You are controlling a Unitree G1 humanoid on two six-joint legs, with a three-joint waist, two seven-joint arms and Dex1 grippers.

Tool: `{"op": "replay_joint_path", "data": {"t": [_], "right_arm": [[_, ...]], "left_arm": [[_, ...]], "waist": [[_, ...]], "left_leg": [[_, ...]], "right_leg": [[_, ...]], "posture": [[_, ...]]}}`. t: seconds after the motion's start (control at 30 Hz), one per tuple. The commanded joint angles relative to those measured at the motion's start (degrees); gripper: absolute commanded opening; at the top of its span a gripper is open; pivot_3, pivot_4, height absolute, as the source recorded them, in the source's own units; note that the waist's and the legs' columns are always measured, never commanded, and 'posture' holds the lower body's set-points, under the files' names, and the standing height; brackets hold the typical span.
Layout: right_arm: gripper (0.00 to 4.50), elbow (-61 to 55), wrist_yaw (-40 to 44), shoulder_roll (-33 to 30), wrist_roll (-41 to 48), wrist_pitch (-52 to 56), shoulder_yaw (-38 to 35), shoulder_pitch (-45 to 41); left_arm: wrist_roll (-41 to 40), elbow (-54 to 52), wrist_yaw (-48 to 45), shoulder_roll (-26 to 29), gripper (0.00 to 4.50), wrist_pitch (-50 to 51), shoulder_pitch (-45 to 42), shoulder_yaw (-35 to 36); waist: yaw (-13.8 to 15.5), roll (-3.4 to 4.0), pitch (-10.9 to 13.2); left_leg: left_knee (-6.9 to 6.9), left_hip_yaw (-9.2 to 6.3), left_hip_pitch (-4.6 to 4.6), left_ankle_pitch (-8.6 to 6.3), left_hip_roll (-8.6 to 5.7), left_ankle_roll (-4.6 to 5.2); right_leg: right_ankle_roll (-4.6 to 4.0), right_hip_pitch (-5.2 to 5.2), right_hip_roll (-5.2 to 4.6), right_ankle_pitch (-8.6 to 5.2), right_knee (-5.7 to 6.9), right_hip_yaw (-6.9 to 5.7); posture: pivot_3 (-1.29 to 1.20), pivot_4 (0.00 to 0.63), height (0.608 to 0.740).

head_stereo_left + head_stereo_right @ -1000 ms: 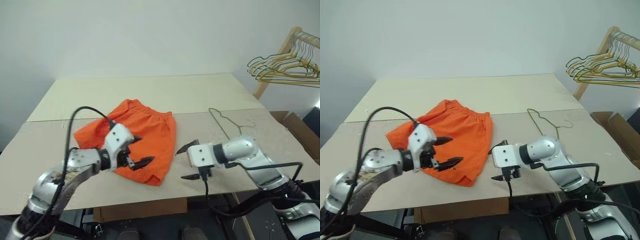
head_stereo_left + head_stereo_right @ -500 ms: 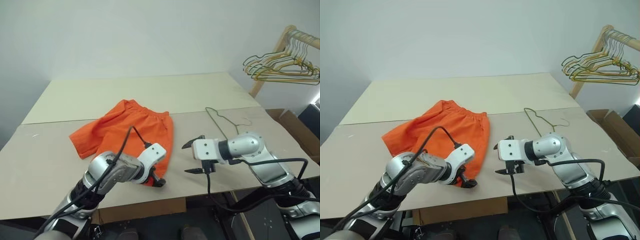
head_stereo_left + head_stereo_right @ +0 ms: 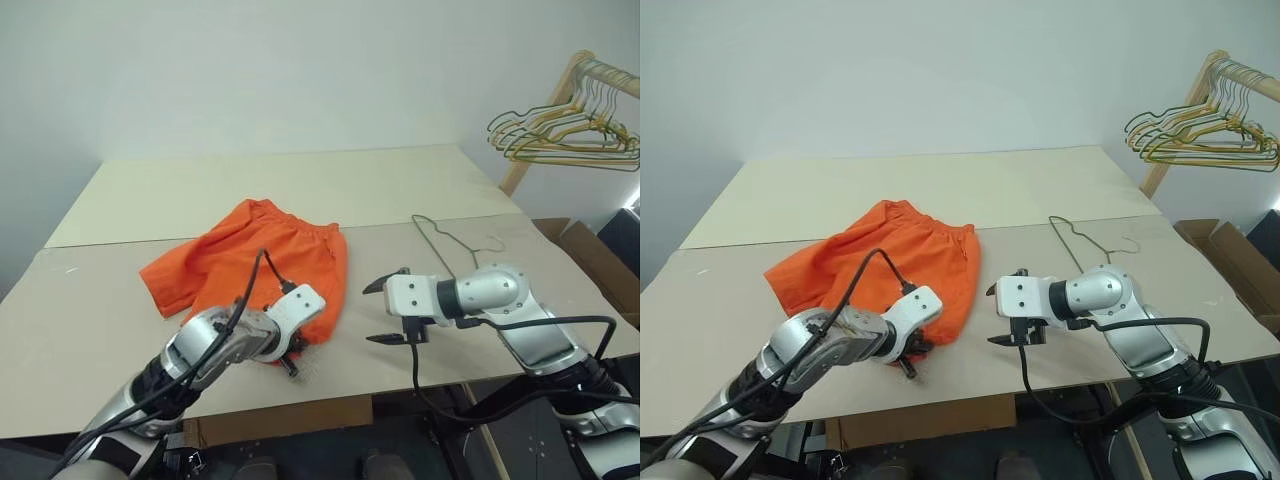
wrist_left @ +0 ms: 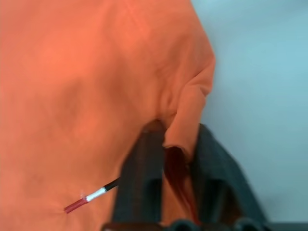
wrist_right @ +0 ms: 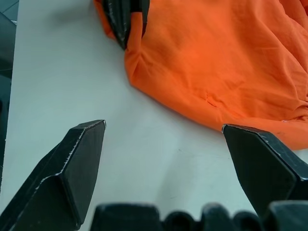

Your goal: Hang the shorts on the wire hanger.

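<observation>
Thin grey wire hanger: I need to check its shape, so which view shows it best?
The left eye view: the thin grey wire hanger lies flat on the table, hook visible. The right eye view shows the same, partly behind the right arm.

Both arms are showing rounded silver-grey metallic shells with black joint bands. The left gripper (image 3: pixel 288 362) and right gripper (image 3: pixel 388 310) are each carrying a white boxy housing dotted with small dark screw holes, two black tapered fingers (image 5: pixel 77 163), and black cables looping from the wrists.
</observation>
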Motion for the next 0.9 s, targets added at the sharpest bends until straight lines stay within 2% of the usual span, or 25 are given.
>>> {"op": "replay_joint_path", "data": {"t": [0.03,0.1,0.2,0.27,0.33,0.47,0.57,0.7,0.83,0.9], "right_arm": [[4.5,0.3,-0.17,-0.88,1.08,-1.82,-2.69,-0.59],[4.5,3.51,-1.38,-0.28,0.03,-4.91,-2.58,-1.33],[4.5,11.62,-6.59,1.5,-5.59,-14.66,-0.7,-3.46],[4.5,18.85,-13.42,4.06,-11.66,-21.72,1.51,-5.87],[4.5,25.12,-19.64,6.98,-16.16,-27.51,2.94,-7.94],[4.5,36.83,-30.97,12.97,-23.65,-36.98,5.8,-12.49],[4.5,45.74,-39.46,16.62,-29.39,-42.18,8.24,-16.9],[4.5,56.43,-48.15,19.85,-35.56,-45.89,11.41,-22.54],[4.5,65.31,-52.48,21.7,-38.43,-48.92,13.44,-26.88],[4.11,68.47,-52.18,22.39,-37.92,-52.34,13.87,-28.37]], "left_arm": [[2.51,-1.79,-2.96,4.47,0.06,-7.68,2.56,0.72],[2.1,-5.6,-10.5,11.08,0.06,-16.39,4.79,1.06],[1.6,-9.35,-18.59,19.44,0.06,-26.81,10.31,6.65],[1.43,-10.58,-24.1,24.21,0.06,-37.01,17.32,14.47],[0.51,-11.21,-27.95,26.94,0.06,-42.54,23.14,22.07],[-2.28,-11.56,-35.86,28.01,0.06,-50.45,33.66,37.7],[-3.8,-12.01,-40.4,28.47,0.06,-51.98,39.01,45.7],[-3.41,-12.97,-42.32,28.14,0.06,-52.33,43.42,50.5],[-2.97,-14.04,-41.84,27.16,0.06,-52.2,45.77,52.04],[-3.14,-14.6,-41.47,26.56,0.0,-51.99,46.47,52.6]], "waist": [[-0.02,0.0,0.0],[-0.19,0.0,0.0],[-0.59,0.04,0.03],[-0.83,0.05,0.03],[-0.79,0.05,0.04],[-0.66,0.09,0.06],[-0.56,0.1,0.07],[-0.06,0.12,0.08],[0.38,0.12,0.08],[0.49,0.12,0.08]], "left_leg": [[0.0,0.0,0.0,0.0,0.0,0.0],[-0.02,0.02,0.01,0.0,0.01,0.0],[-0.07,0.07,-0.04,-0.01,0.04,-0.03],[-0.05,0.12,-0.07,-0.01,0.05,-0.05],[-0.06,0.17,-0.1,-0.02,0.07,-0.06],[-0.08,0.24,-0.2,-0.01,0.09,-0.07],[-0.07,0.29,-0.27,0.0,0.09,-0.08],[-0.07,0.31,-0.27,0.01,0.09,-0.1],[-0.07,0.3,-0.25,0.02,0.09,-0.12],[-0.07,0.29,-0.25,0.03,0.09,-0.13]], "right_leg": [[0.0,0.0,0.0,0.0,0.0,0.0],[-0.01,-0.02,0.0,0.0,0.02,0.01],[-0.07,-0.16,0.02,-0.04,0.04,0.03],[-0.08,-0.2,0.0,-0.04,0.03,0.05],[-0.08,-0.26,0.0,-0.04,0.06,0.09],[-0.08,-0.45,0.0,-0.03,0.12,0.15],[-0.07,-0.57,0.0,-0.03,0.19,0.21],[-0.07,-0.6,-0.01,-0.03,0.27,0.23],[-0.08,-0.65,-0.01,-0.03,0.44,0.25],[-0.1,-0.68,0.0,-0.05,0.56,0.25]], "posture": [[-0.08,0.0,0.74],[-0.06,0.0,0.74],[-0.04,0.0,0.74],[-0.03,0.0,0.74],[-0.01,0.0,0.74],[0.02,0.0,0.74],[0.03,0.0,0.74],[0.07,0.0,0.74],[0.08,0.0,0.74],[0.08,0.0,0.74]]}}
